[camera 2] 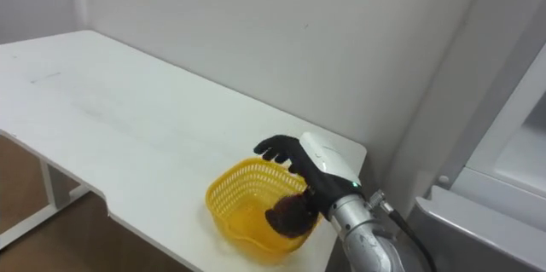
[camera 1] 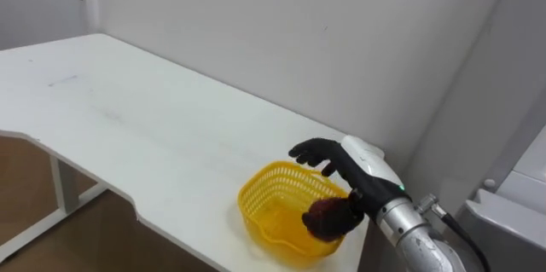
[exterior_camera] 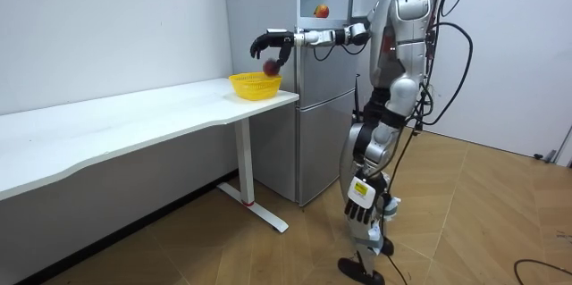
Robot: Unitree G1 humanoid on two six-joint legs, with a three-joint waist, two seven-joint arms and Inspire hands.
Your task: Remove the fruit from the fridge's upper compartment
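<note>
Table (camera 1: pixel 128 127): white and long, and it runs off to the left of the basket.
Basket (camera 1: pixel 256 212): yellow, and it sits on the table's end.
Red fruit (camera 1: pixel 324 218): in the right side of the basket's mouth, held in the right hand.
Right hand (camera 1: pixel 350 188): over the basket's right rim. Its thumb curls round the red fruit, and its other fingers stick out.
Fridge (exterior_camera: pixel 313 124): grey, just right of the basket.
Second fruit (exterior_camera: pixel 320 10): high in the fridge, above the basket.

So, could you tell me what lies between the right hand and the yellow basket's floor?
A red fruit, gripped by the right hand, hangs over the yellow basket; both eye views show it.
</note>
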